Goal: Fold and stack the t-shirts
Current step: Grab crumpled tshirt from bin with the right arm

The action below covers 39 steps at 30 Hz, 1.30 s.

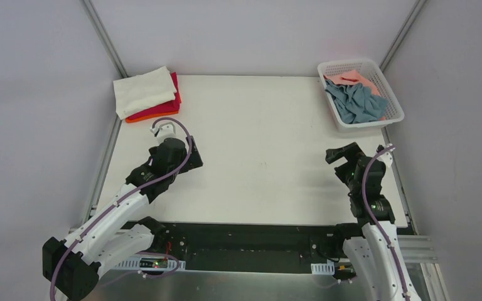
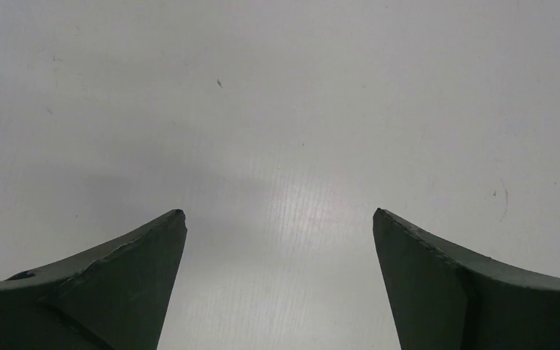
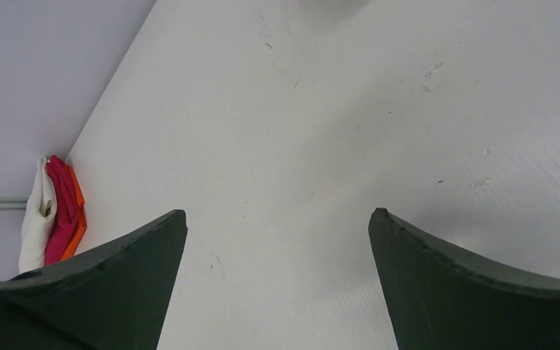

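At the table's (image 1: 263,144) far left corner lies a folded stack of t-shirts: a cream-white t-shirt (image 1: 142,91) on top, a red t-shirt (image 1: 174,95) under it and an orange t-shirt (image 1: 143,117) at the bottom. The left gripper (image 2: 278,213) hangs just in front of that stack, apart from it, its fingers (image 2: 117,284) spread wide with nothing between them but bare tabletop. The right gripper (image 3: 277,211) sits near the right edge, jaws equally wide and empty, aimed across the table so that its wrist view catches the stack edge-on, well apart. Behind it, in the far right corner, a white lattice basket (image 1: 394,100) holds a crumpled slate blue-grey t-shirt (image 1: 355,102) lying over a salmon-pink t-shirt (image 1: 359,80) — both beyond either gripper's fingers.
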Available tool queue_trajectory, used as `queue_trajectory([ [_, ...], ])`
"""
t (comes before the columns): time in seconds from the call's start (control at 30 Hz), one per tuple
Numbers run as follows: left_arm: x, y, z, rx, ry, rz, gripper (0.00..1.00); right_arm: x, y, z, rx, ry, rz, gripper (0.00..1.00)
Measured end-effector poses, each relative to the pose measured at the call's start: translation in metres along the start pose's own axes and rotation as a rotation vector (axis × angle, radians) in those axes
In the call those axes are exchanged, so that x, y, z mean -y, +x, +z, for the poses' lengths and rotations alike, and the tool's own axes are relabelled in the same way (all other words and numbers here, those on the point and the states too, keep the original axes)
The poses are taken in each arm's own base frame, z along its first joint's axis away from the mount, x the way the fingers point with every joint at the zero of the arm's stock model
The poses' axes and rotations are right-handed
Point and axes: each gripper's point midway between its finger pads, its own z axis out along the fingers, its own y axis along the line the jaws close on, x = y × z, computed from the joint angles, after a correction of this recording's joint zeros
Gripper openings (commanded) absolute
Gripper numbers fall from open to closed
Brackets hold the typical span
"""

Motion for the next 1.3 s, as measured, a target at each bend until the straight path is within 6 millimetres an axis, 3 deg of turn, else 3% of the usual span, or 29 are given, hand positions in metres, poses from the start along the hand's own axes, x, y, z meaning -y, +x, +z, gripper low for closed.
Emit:
queue_trajectory([
  [0.3, -0.001, -0.001, -0.001, 0.005, -0.003, -0.001, 0.99, -0.007, -0.005, 0.004, -0.017, 0.01, -0.017, 1.0],
  [0.37, -0.001, -0.001, -0.001, 0.005, -0.005, 0.0, 0.99, -0.019, -0.018, 0.008, -0.021, 0.036, -0.028, 0.99],
  [0.53, -0.005, -0.002, 0.001, 0.012, -0.03, 0.004, 0.99, -0.065, -0.077, 0.028, 0.044, 0.09, -0.075, 1.0],
  [0.63, -0.007, -0.001, 0.003, 0.011, -0.042, 0.009, 0.99, -0.084, -0.108, 0.05, 0.079, 0.127, -0.123, 0.99],
  [0.83, -0.011, 0.002, 0.009, -0.001, -0.08, 0.025, 0.99, -0.095, -0.148, 0.112, 0.079, 0.237, -0.201, 0.99],
  [1.1, -0.009, 0.0, 0.017, -0.011, -0.112, 0.046, 0.99, -0.065, -0.153, 0.198, -0.022, 0.376, -0.256, 0.98],
  [1.3, -0.008, -0.001, 0.019, -0.012, -0.113, 0.054, 0.99, -0.043, -0.148, 0.245, -0.084, 0.392, -0.256, 0.91],
])
